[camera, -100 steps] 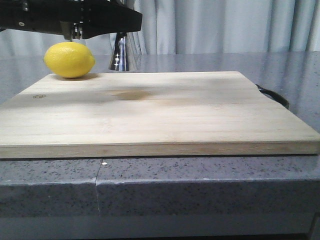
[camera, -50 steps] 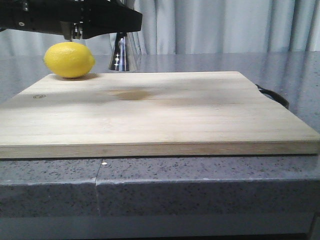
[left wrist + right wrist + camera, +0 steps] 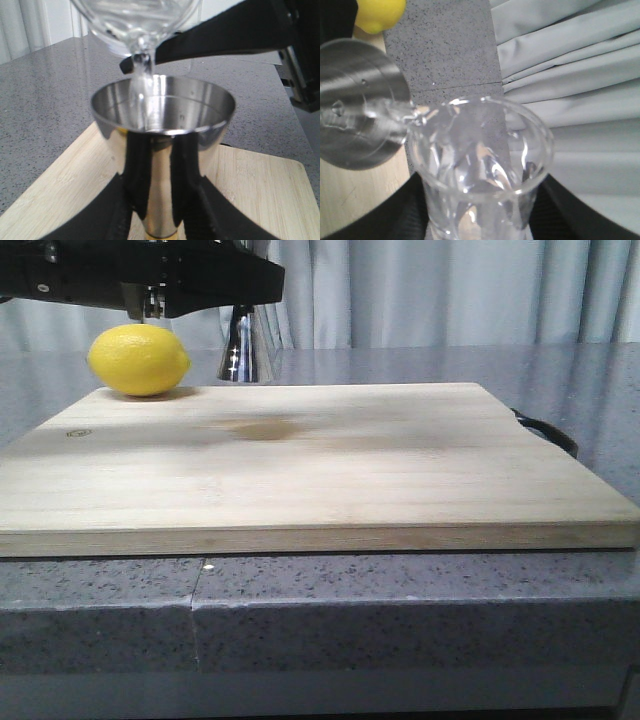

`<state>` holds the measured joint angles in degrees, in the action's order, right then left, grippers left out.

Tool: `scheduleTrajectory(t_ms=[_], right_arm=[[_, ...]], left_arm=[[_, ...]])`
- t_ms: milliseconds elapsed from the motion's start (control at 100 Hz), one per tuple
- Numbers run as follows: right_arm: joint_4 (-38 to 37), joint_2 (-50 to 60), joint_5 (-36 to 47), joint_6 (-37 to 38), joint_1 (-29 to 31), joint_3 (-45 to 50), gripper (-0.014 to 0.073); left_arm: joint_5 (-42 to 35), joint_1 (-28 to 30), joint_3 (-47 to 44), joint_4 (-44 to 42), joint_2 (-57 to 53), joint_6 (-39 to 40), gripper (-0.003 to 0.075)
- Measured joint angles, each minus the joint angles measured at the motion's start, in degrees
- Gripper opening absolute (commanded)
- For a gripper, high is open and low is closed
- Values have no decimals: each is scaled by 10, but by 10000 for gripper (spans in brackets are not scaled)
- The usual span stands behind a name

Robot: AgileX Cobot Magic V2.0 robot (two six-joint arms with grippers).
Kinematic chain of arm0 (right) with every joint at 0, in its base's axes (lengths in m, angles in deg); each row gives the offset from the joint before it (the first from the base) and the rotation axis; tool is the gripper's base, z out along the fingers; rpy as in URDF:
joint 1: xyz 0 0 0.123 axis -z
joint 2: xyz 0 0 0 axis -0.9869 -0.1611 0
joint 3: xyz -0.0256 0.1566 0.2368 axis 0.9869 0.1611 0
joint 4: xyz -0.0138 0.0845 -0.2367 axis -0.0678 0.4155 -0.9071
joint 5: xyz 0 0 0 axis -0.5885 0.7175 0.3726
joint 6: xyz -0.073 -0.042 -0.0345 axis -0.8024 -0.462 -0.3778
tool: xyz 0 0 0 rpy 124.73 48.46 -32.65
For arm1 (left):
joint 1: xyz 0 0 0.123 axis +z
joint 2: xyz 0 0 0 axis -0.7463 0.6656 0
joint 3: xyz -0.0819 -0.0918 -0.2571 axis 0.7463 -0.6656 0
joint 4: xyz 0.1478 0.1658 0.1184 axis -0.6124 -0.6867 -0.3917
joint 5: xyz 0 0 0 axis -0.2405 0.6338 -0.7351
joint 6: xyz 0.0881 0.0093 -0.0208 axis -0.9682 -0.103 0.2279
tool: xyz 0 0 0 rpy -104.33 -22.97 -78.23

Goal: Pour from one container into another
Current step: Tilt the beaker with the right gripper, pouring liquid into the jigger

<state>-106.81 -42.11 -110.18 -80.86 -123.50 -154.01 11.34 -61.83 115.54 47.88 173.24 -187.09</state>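
Clear glass beaker (image 3: 480, 170) tipped over the shiny steel hourglass jigger (image 3: 162, 145).
Our right gripper (image 3: 480, 220) pinches the beaker, our left gripper (image 3: 160, 210) clamps the jigger upright.

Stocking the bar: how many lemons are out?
1: the lemon sits on the board's far left corner, beside the jigger. Others may be hidden.

The grey speckled table (image 3: 400, 600) carries a pale wooden cutting board (image 3: 320, 460), which reaches almost to its front edge. A dark curved handle (image 3: 548, 432) shows just beside the board's right edge.
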Motion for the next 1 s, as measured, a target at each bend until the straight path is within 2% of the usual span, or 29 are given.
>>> scheduleTrajectory(t_ms=[320, 660, 1000], right_arm=[[-5, 0, 9, -52, 0, 0, 297], [-48, 0, 23, -59, 0, 0, 297], [-56, 0, 43, -89, 0, 0, 297]], left_arm=[[0, 0, 0, 0, 0, 0, 169], [0, 0, 0, 0, 0, 0, 169], [0, 0, 0, 0, 0, 0, 169]])
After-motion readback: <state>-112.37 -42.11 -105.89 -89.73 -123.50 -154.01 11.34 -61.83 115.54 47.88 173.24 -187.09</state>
